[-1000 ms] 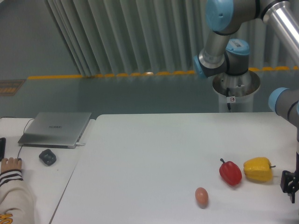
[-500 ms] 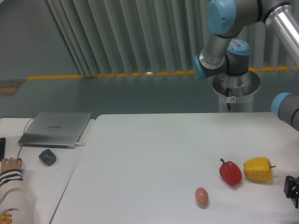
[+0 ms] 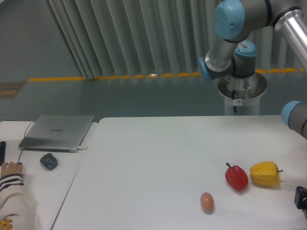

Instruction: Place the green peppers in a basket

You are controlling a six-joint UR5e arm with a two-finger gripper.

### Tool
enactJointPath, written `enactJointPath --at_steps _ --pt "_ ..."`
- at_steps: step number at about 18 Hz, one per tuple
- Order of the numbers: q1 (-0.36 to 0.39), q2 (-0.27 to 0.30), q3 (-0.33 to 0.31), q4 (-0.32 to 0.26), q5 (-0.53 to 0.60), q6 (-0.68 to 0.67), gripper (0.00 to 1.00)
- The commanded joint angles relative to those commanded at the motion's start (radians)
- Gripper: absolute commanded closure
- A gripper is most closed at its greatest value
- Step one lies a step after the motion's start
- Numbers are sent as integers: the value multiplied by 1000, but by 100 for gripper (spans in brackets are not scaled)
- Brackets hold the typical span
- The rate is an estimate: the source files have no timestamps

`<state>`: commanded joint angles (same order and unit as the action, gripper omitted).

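The gripper barely shows at the right edge, near side; whether released or clenched cannot be told. On the desk (image 3: 158,158) lie a yellow pepper (image 3: 265,174), red pepper (image 3: 237,177) and egg (image 3: 206,201). No green pepper or basket shows; placement appears not yet done.

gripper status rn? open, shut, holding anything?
Gripper: cannot tell. Only a dark sliver shows at the right frame edge, beside the yellow pepper; its fingers are out of view. Nothing visibly held.
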<state>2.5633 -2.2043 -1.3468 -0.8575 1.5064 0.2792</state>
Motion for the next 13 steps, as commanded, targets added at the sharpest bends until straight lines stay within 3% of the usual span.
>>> enactJointPath --at_steps 13 --pt "-3 -22 5 6 -2 9 0"
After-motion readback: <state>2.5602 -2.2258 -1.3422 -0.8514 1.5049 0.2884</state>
